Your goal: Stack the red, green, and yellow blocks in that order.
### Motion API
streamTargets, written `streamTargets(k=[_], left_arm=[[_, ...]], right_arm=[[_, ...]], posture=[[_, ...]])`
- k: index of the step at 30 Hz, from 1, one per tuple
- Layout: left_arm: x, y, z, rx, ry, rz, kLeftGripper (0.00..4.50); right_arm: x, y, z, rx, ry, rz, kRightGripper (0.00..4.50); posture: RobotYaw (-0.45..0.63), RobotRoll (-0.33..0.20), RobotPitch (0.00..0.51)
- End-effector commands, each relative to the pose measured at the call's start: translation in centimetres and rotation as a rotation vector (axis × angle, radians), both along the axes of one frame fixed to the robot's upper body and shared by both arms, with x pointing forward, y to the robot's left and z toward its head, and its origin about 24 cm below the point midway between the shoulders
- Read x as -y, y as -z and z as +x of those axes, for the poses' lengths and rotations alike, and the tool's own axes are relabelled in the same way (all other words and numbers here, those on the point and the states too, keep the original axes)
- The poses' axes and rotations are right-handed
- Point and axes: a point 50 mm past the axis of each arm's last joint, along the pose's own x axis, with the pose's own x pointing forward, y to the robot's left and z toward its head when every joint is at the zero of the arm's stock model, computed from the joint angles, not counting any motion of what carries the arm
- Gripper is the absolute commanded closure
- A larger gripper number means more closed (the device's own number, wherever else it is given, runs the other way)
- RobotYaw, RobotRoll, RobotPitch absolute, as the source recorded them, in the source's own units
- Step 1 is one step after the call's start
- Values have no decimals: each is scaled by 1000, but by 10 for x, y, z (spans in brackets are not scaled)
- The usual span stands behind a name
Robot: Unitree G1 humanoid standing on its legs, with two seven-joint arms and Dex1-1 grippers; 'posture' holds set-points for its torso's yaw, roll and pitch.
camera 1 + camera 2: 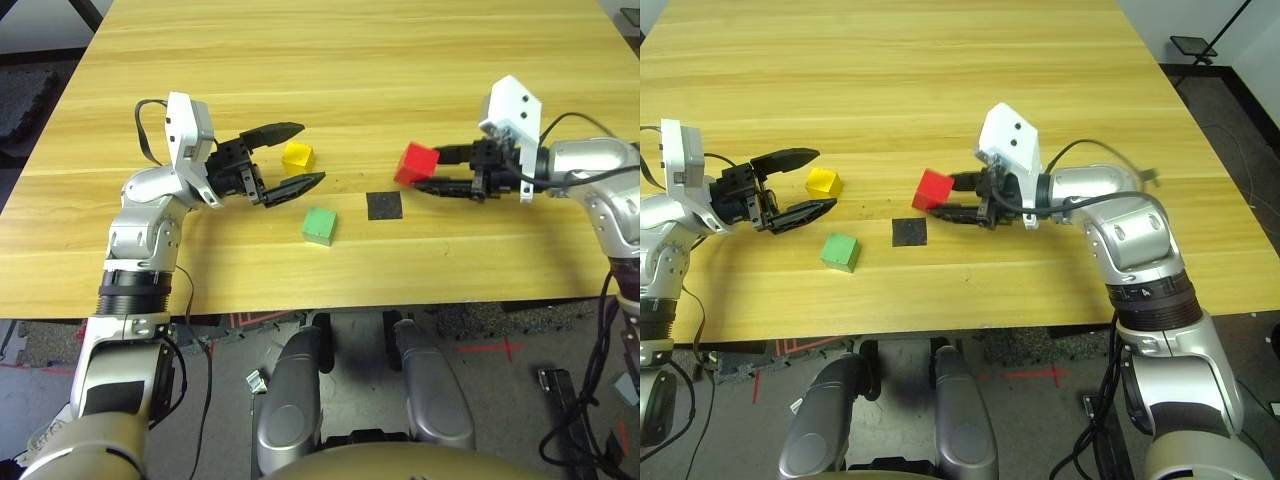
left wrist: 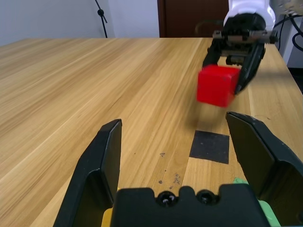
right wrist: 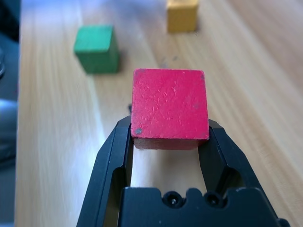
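Three blocks are showing on the wooden table [image 1: 350, 60], one of each colour, and none is resting on another.

The red block [image 1: 416, 163] is being held in the right gripper [image 1: 425, 181]. Its two black fingers [image 3: 110, 156] are pressing against opposite sides of the cube, closed as far as the cube allows. In the left wrist view the red block is hanging clear of the table surface, above and just beyond the single flat black square patch [image 1: 384, 205], with a shadow lying on the wood beneath it. The cube is sitting slightly tilted in the grip.

The yellow block [image 1: 298, 156] is resting flat on the table, just beside the tips of the left gripper [image 1: 301, 155]. The left gripper's two fingers [image 1: 275, 132] are standing wide apart, gripping nothing, with the yellow cube lying near the mouth of the opening; whether either fingertip is touching it cannot be told.

The green block [image 1: 319, 225] is lying on the table nearer the robot than the yellow one, apart from it, and to the left of the black patch. It is touching neither gripper.

Count: one red block, one green block, one yellow block, one black patch, two grippers. The two grippers are pointing toward each other across the table.
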Motion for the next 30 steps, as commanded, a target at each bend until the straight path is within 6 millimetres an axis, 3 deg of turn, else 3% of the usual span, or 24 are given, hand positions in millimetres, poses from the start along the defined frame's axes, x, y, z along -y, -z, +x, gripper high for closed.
streamTargets(k=[1,14,30], left_arm=[[-3,-1,-5,-6,8,16,0],[-2,-2,-12,1,-19,8,0],[-2,-4,-12,7,-29,4,0]], right_arm=[[2,3,9,8,-64,-62,2456],[-19,7,26,59,-231,-97,2456],[-29,22,32,91,-245,-103,2456]], posture=[[368,29,294],[426,36,286],[429,45,277]])
